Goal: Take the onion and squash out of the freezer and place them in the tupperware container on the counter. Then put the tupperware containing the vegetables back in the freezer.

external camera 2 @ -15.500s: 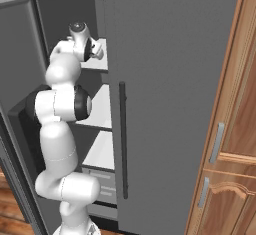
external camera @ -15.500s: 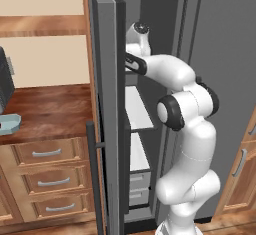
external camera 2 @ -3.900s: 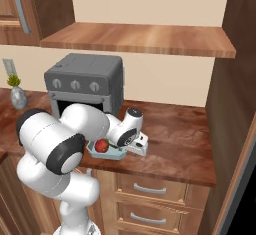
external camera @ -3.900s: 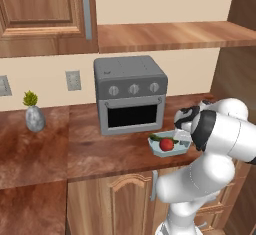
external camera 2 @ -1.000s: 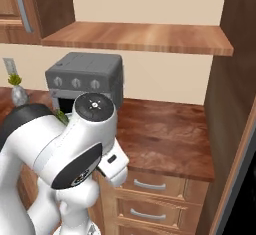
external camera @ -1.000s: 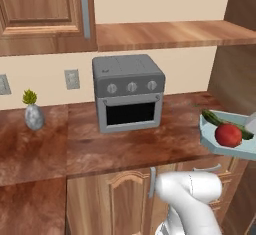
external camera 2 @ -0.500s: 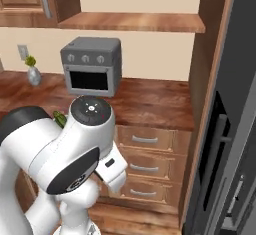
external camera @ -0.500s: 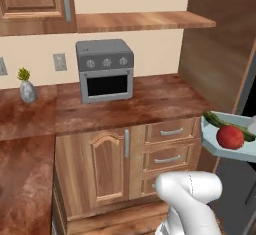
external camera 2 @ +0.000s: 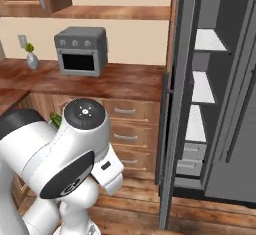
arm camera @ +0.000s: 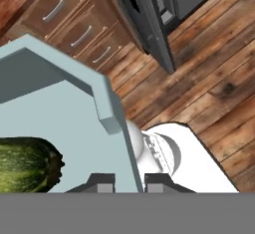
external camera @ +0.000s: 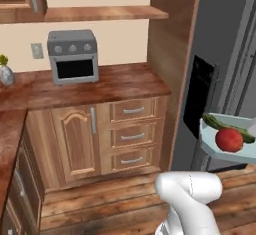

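I am carrying the tupperware container [external camera: 212,146] with the onion [external camera: 229,139] and the squash [external camera: 220,124] both lying in it, well off the desk [external camera: 95,86] and out over the wooden floor [arm camera: 209,73], short of the freezer [external camera 2: 200,104]. So the loading is done, as I judge it, and the step in hand is the return trip. My hand [arm camera: 128,179] is pinched narrow on the container's rim: in the hand view one fingertip stands inside the wall and one outside, with the squash just beside the inner one.

The freezer door [external camera 2: 172,104] stands open, its white shelves [external camera 2: 202,89] bare as far as I can see. The next move, I reckon, is to bring the container round the door's edge, keep it level so the round onion does not roll out, and slide it flat onto a shelf.

Much is cut off. In the left base view the container runs off the frame edge, so its far rim and my hand on it go unseen there. The hand view cuts the squash short. In the right base view my own arm covers what I carry. The freezer's lower drawers [external camera 2: 192,159] are partly behind the door.
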Robot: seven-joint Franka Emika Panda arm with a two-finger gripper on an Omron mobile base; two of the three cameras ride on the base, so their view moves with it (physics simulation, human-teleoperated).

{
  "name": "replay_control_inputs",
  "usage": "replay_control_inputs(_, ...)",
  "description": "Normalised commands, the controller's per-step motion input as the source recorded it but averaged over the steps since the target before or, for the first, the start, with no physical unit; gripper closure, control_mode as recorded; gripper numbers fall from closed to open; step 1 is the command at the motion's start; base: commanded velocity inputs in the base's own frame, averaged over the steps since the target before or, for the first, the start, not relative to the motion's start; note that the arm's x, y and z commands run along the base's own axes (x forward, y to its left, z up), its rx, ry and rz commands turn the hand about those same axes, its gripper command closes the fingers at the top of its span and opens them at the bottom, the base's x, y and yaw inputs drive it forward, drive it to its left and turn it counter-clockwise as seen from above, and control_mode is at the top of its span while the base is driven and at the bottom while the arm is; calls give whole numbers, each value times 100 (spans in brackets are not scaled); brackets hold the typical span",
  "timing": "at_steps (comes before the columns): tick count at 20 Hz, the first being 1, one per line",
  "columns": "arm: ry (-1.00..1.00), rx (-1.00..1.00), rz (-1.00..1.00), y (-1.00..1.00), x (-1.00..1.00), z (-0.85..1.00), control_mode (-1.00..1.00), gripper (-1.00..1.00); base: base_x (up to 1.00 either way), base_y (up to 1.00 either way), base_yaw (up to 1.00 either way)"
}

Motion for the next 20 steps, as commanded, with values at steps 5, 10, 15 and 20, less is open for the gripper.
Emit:
replay_control_inputs(5,0,0,0,0,0,0,100,100,-13,-100,19)
replay_control_inputs(10,0,0,0,0,0,0,100,100,-1,-100,25)
replay_control_inputs(15,0,0,0,0,0,0,100,100,-1,-100,23)
replay_control_inputs(20,0,0,0,0,0,0,100,100,5,-100,16)
